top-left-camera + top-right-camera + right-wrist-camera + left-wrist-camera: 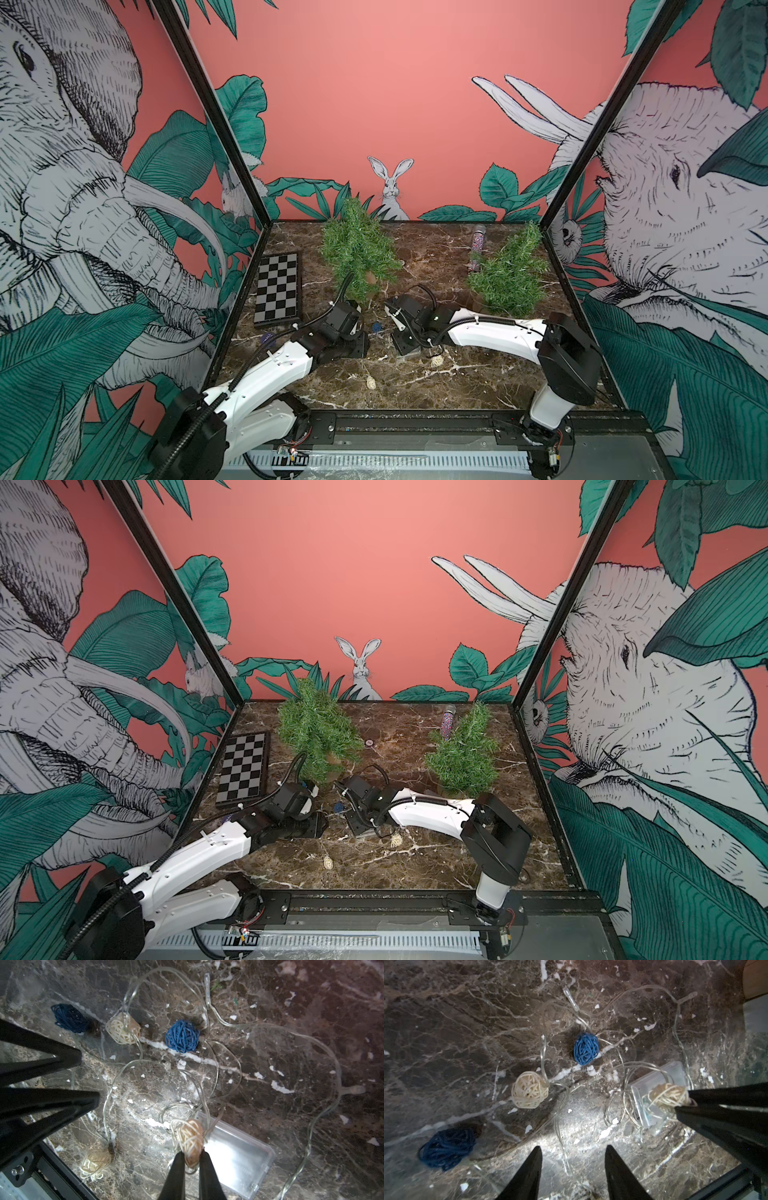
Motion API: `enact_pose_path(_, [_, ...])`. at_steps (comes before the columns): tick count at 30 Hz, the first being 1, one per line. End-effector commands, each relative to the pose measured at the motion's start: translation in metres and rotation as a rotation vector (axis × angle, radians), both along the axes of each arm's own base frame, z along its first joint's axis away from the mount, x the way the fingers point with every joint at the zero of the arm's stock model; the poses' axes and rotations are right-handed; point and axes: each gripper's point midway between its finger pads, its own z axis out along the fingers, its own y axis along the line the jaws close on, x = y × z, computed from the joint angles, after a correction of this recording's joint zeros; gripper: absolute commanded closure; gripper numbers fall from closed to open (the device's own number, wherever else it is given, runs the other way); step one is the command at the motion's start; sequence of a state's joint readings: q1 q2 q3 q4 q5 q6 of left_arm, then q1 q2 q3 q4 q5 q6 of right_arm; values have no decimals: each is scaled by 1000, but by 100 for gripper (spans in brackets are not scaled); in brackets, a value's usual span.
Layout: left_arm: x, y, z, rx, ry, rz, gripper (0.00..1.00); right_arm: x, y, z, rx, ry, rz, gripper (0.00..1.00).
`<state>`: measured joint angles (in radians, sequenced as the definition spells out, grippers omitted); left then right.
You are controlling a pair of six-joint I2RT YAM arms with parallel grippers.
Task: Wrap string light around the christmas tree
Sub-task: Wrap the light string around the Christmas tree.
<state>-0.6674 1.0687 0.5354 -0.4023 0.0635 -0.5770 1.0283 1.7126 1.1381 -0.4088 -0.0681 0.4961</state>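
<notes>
The string light lies loose on the marble: clear wire carrying a blue ball (586, 1048), a cream ball (529, 1089), a dark blue ball (447, 1148) and a clear battery box (234, 1157). My right gripper (192, 1153) is shut on another cream ball (191, 1136) of the string, held just above the box. My left gripper (573, 1147) hangs open over a strand of wire, nothing between its fingers. Two green christmas trees stand behind the arms, one at the back left (357, 253) and one at the right (509, 274). No wire is on either tree.
A folded chessboard (277, 286) lies at the left wall. A glittery tube (476, 247) lies at the back, beside the right tree. One more cream ball (95, 1161) rests near the black front rail (415, 419). Printed walls close in three sides.
</notes>
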Motion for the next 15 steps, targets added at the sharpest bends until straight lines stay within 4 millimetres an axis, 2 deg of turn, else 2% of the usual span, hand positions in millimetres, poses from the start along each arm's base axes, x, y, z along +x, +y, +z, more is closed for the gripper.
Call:
enact_pose_path(1, [20, -13, 5, -58, -77, 36, 50, 1, 10, 5, 38, 11, -6, 87])
enact_pose_path(8, [35, -26, -10, -41, -66, 38, 59, -3, 13, 5, 56, 30, -7, 88])
enact_pose_path(15, [42, -18, -18, 31, -82, 58, 66, -4, 16, 2, 71, 40, -14, 87])
